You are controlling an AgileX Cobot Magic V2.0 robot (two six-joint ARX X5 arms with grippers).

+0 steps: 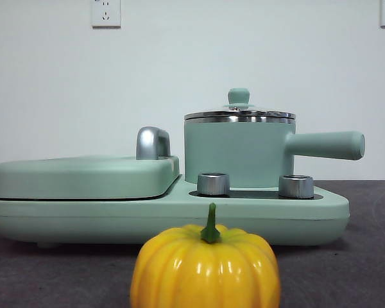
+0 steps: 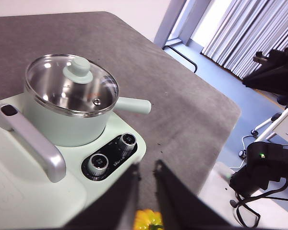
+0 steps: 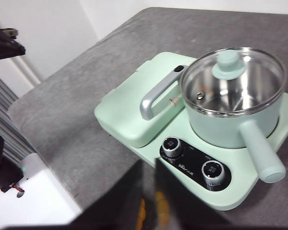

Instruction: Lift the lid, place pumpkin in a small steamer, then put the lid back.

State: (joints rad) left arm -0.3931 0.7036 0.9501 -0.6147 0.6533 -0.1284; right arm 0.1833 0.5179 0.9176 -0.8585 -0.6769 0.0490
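Observation:
The small steamer (image 1: 237,154) stands on the right half of the mint-green base (image 1: 179,215), with its long handle (image 1: 327,144) pointing right. The lid (image 1: 239,115) with its mint-green knob (image 1: 239,96) sits on the steamer. The yellow pumpkin (image 1: 205,266) stands upright on the table in front of the base. In the left wrist view the steamer (image 2: 67,115) and lid (image 2: 72,84) lie beyond my left gripper (image 2: 145,167), whose jaws stand nearly together and empty above the pumpkin (image 2: 149,220). My right gripper (image 3: 149,187), jaws together, hangs high before the steamer (image 3: 230,115).
The wide flat griddle cover (image 1: 83,176) with its chrome handle (image 1: 152,142) takes up the left half of the base. Two silver knobs (image 1: 213,183) sit on the base in front of the steamer. The dark grey table (image 1: 366,256) ends near my arms.

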